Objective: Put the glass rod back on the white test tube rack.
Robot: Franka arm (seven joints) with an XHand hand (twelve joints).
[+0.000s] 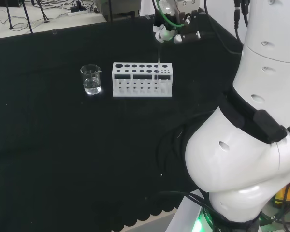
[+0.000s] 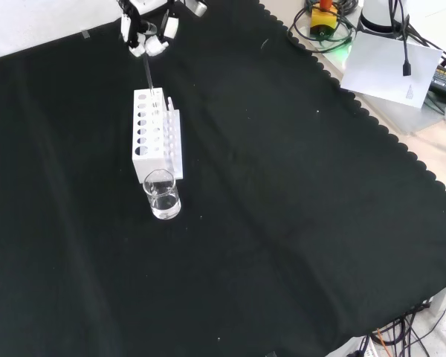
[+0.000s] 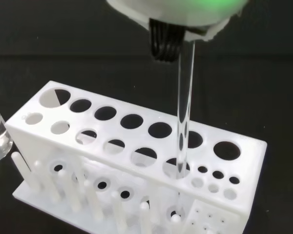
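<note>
Glass rod [image 3: 184,114]: upright, lower end already inside a front-row hole of the white test tube rack [image 1: 142,80], so it can drop straight. Hand [image 1: 170,31] above; fingers pinch the rod's top. Glass beaker [image 1: 91,79] beside rack on black-clothed counter [image 1: 63,145].

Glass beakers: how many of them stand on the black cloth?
1. The single glass beaker stands on the black cloth, just left of the white test tube rack in the head view, apart from it. Other clear ware could be hard to see.
</note>
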